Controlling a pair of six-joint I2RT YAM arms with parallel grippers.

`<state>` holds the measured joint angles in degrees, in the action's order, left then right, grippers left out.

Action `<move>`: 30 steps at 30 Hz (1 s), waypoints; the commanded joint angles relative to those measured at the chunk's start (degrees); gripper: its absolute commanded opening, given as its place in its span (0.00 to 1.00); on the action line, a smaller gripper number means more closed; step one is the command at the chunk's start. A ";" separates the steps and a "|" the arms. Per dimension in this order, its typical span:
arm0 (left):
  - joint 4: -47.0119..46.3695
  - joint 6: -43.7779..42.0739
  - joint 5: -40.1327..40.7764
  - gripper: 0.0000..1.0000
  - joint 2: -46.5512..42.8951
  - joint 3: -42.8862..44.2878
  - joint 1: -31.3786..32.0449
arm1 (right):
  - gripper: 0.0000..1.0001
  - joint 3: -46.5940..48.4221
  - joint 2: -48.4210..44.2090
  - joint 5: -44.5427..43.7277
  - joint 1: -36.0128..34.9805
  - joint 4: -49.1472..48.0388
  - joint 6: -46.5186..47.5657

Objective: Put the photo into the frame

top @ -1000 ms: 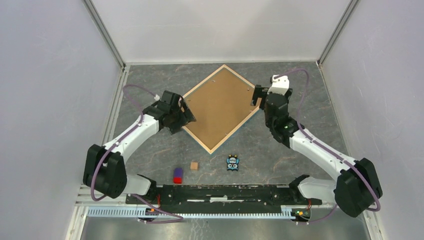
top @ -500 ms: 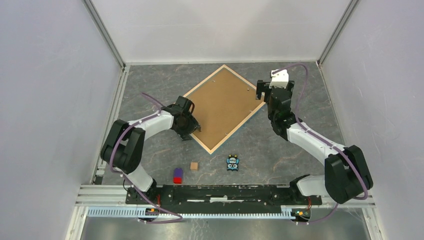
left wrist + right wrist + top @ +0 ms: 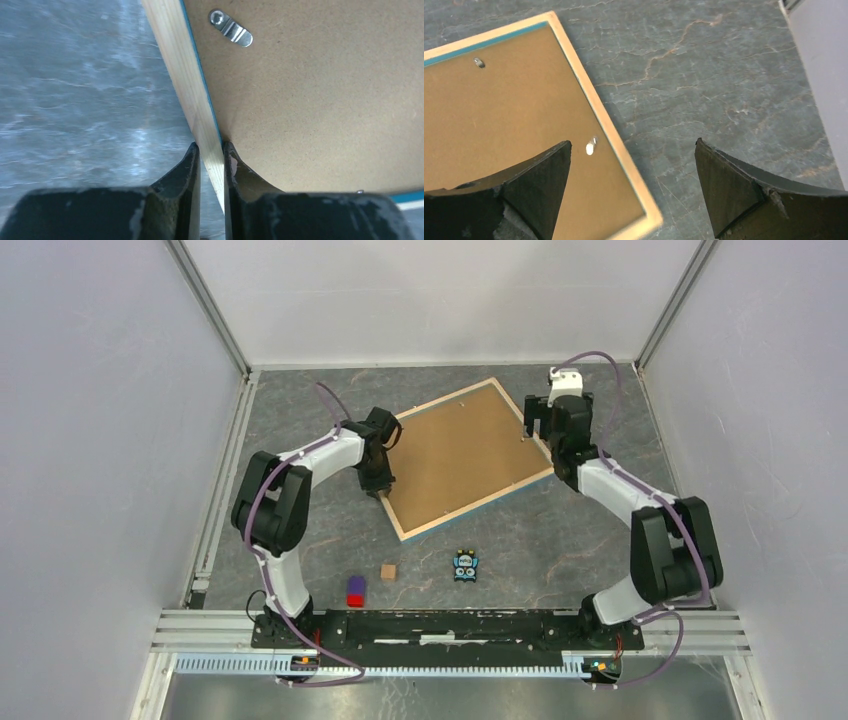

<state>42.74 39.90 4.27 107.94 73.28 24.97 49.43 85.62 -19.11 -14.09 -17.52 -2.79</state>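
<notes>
Clockwise-turned frame [image 3: 182, 75], left fingers [image 3: 186, 172] pinching its rim (backing board [image 3: 310, 100] up)

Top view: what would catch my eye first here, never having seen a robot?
The big frame lies face down in the middle of the table, its brown backing board facing up. The left hand pinches the frame's left edge, while the right hand hangs wide open over its right edge.

A robotics lab test cell. Plain white walls [image 3: 90, 440] box in a grey table [image 3: 560, 540], with two robot arms [image 3: 615, 490] bolted to a metal rail [image 3: 450, 624].
</notes>
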 commanded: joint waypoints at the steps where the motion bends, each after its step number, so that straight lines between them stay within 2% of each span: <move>1: 9.72 -17.08 13.51 0.09 1.71 1.77 -1.65 | 0.98 9.50 5.80 7.76 0.98 10.35 -2.19; 5: 10.24 -18.63 16.08 0.09 3.10 5.23 -1.60 | 0.98 21.70 15.74 1.32 2.54 27.94 -15.86; 7: 10.16 -19.33 15.33 0.08 4.19 6.21 -1.70 | 0.98 23.74 18.51 1.44 2.66 31.78 -20.01; 11: 9.70 -19.41 16.32 0.03 4.28 6.29 -1.84 | 0.96 16.62 16.27 1.93 1.88 28.51 -25.93; 17: 9.66 -19.62 16.60 0.03 3.45 6.71 -1.89 | 0.96 6.63 11.95 1.03 -0.85 23.34 -36.12; 23: 9.77 -19.33 14.73 0.03 3.77 7.15 -1.95 | 0.97 9.67 14.48 -5.14 -5.56 29.05 -37.86; 26: 9.64 -19.25 13.96 0.03 3.70 7.17 -1.96 | 0.96 7.99 14.72 -4.92 -5.78 27.03 -36.82; 30: 9.64 -19.25 14.42 0.03 3.50 7.01 -1.97 | 0.93 7.75 15.16 -6.11 -5.86 29.53 -35.68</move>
<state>51.16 24.58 16.88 111.48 78.85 23.16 57.08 100.55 -21.85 -20.29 10.37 -38.30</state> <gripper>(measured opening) 0.227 0.944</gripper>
